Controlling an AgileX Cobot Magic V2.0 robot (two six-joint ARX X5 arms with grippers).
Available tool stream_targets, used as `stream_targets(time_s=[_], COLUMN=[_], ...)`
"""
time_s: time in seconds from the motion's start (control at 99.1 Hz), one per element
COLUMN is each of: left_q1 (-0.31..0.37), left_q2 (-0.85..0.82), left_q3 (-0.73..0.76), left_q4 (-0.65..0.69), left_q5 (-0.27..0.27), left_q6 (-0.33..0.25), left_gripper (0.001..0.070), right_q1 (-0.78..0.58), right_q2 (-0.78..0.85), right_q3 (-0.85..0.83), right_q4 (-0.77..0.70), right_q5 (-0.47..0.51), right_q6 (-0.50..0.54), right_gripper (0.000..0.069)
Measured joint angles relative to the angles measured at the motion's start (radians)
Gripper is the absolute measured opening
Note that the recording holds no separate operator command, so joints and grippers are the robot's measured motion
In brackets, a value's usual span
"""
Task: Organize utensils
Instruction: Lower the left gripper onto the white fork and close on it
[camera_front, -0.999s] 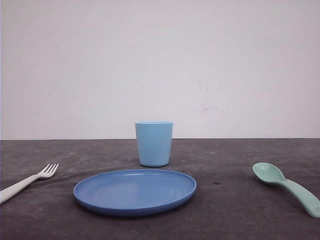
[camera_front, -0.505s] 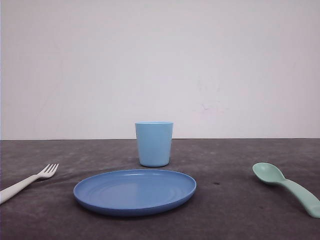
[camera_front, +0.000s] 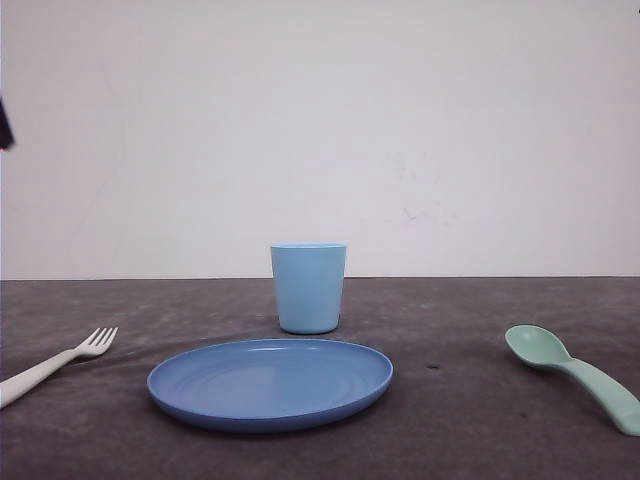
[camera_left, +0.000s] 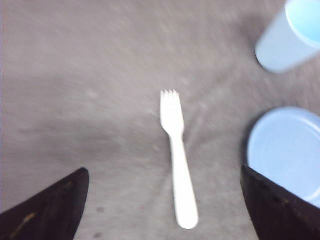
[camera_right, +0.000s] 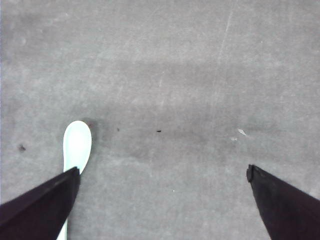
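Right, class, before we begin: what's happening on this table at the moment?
Nothing is being held yet. The white fork lies on the table left of the blue plate, and the green spoon lies to the right, with the light blue cup behind the plate. The left gripper hangs open above the fork, its fingers either side of the handle. The right gripper is open over the table, the spoon's bowl beside one finger.
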Motion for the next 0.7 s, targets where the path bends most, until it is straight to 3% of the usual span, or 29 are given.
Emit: stream_targets(time_s=[0.111,0.242,0.545,0.696], left_q1=[-0.044,-0.092,-0.158,-0.194], left_q2=[0.087,0.203,0.442,0.521], left_q3=[-0.014,-0.015,-0.015,-0.015], left_q4=[0.043,0.09,0.216,0.251], left_q5=[-0.003,-0.042,-0.076,-0.132], left_q6=[-0.016,-0.037,-0.072,-0.083], left_gripper=[0.0594,0.0594,0.0594,0.0594], right_q1=[0.0,0.0,0.0,0.0], right_q2=[0.0,0.0,0.0,0.0], right_q3=[0.0,0.0,0.0,0.0], right_q4=[0.001,0.001,0.0,0.0], right_q5=[0.0,0.0,0.0,0.0], right_q6=[0.0,0.0,0.0,0.0], right_gripper=[0.068,0.068,0.068,0.068])
